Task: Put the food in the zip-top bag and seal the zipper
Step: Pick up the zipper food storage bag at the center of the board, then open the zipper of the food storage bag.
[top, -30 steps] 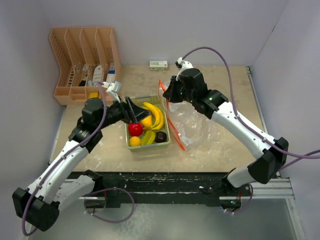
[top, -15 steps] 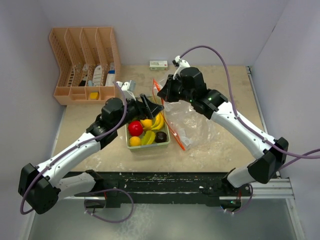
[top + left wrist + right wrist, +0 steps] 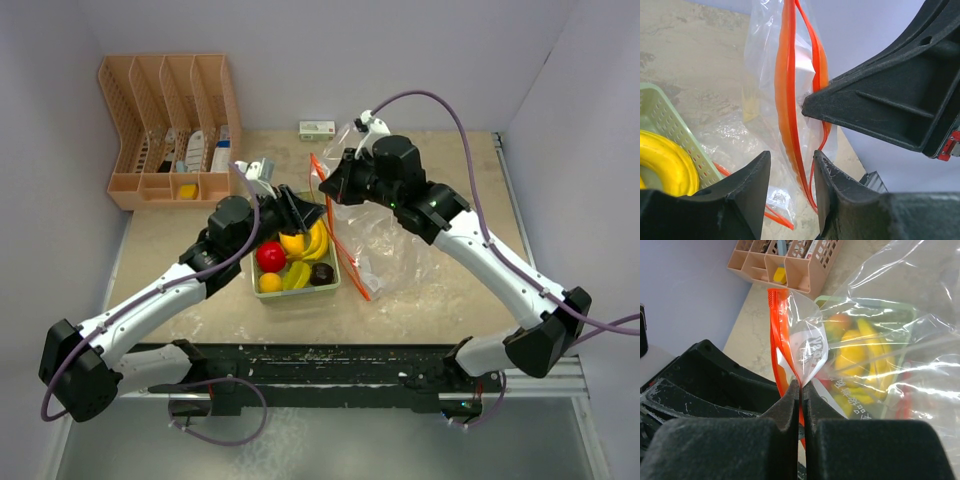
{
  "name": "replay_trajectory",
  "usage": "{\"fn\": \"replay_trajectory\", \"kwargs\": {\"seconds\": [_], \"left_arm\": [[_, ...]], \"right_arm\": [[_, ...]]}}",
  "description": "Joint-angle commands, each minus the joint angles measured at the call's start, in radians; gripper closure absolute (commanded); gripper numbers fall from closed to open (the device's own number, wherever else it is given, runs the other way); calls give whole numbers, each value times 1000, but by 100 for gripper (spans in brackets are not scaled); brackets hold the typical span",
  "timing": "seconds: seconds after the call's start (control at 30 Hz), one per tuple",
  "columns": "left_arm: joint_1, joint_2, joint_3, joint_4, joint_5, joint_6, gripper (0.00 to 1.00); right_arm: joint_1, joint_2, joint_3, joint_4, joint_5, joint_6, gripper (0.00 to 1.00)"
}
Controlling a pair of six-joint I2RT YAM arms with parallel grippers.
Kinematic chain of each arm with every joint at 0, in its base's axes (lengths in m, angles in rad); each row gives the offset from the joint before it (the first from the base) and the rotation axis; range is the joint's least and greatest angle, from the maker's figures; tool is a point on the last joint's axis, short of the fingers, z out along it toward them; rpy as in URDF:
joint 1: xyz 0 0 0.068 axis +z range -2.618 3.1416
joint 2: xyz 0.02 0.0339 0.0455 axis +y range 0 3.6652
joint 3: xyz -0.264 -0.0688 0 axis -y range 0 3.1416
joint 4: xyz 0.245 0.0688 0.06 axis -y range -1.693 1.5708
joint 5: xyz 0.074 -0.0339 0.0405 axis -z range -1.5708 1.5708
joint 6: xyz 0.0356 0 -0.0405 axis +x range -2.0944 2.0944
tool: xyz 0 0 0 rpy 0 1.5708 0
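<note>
Closing down from a wide spread, the left claw (image 3: 790, 162) now stands with its jaws only partly apart at the mouth of the zip-top bag (image 3: 765, 75). The orange-red zipper (image 3: 787, 90) hangs in line with the gap between them. Whether the strip is already inside that gap or just beyond it cannot be told, and nothing looks clamped yet. A second ago this claw hovered about as high over the fruit; it has since shifted a little above the pale green tray (image 3: 300, 297) towards the bag, carrying nothing.

The right claw (image 3: 801, 385) has barely shifted. Its jaws are pinched tight on the bag's upper lip, just beside the zipper, holding the mouth raised off the counter (image 3: 450, 170) while the clear body slumps below it.

The likely reading is that the left claw is going for the opposite lip, so the two can pull the mouth apart; packing itself has not begun. The toy fruit, red apple (image 3: 270, 256) and bananas (image 3: 318, 243) among it, all lies in the tray. That puts it just beside the bag on its left, and beneath the left claw.
</note>
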Motion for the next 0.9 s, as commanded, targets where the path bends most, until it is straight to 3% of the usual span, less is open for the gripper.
{"fn": "replay_trajectory", "kwargs": {"seconds": [0.0,0.3,0.5,0.63,0.7,0.73,0.8,0.83,0.87], "left_arm": [[2,-24,10,58,-36,11,55],[0,-14,12,43,-72,22,52],[-3,61,42,64,-74,8,62],[-24,96,49,108,-64,1,52],[-37,108,53,119,-65,5,51],[-42,110,52,120,-64,12,59],[-44,100,54,80,-77,25,91],[-45,84,56,36,-104,31,100],[-44,64,62,-17,-136,43,100]], "right_arm": [[6,-37,8,-4,-4,4,100],[6,-70,7,-12,-52,10,100],[6,-90,-16,30,-126,46,100],[7,-88,-32,54,-140,64,100],[8,-91,-42,70,-141,73,100],[7,-94,-45,75,-140,76,100],[7,-103,-41,58,-129,76,100],[8,-107,-36,35,-118,75,100],[7,-115,-31,2,-104,70,100]]}}
